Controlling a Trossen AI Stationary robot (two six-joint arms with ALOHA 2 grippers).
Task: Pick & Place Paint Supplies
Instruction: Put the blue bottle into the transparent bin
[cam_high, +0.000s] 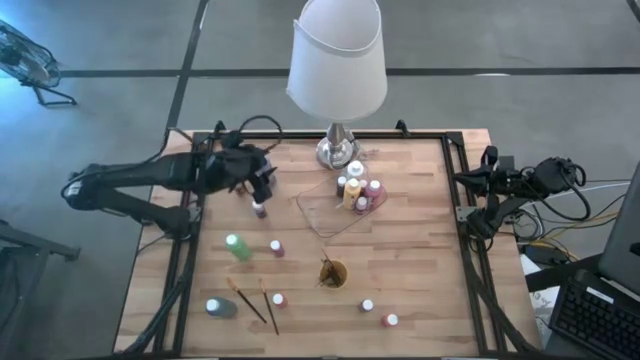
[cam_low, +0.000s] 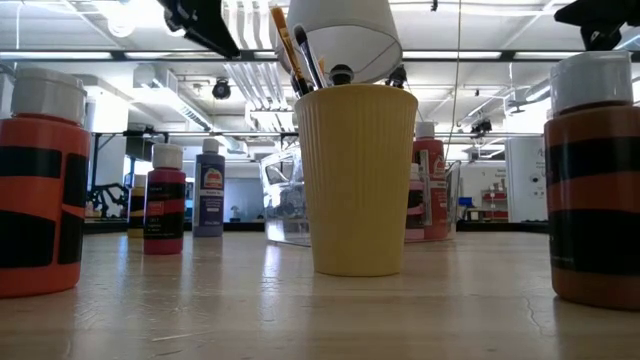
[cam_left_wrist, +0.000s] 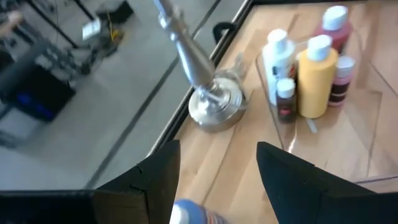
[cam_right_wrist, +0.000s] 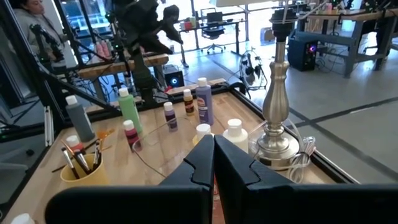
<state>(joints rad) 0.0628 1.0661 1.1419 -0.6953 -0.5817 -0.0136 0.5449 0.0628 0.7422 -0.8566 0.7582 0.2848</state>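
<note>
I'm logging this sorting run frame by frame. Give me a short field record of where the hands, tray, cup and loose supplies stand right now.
left hand: open, over a purple bottle left of the tray
right hand: shut, parked at the table's right edge
tray: clear, by the lamp base; bottles grouped at its far right corner
cup: holds brushes
loose brushes: two, near front edge
green bottle: standing on the table

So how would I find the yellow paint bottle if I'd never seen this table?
Find the white lamp at the table's far edge. Just in front of its silver base lies a clear tray with a huddle of bottles. The yellow paint bottle is the only yellow one there, among white and reddish neighbours.
</note>
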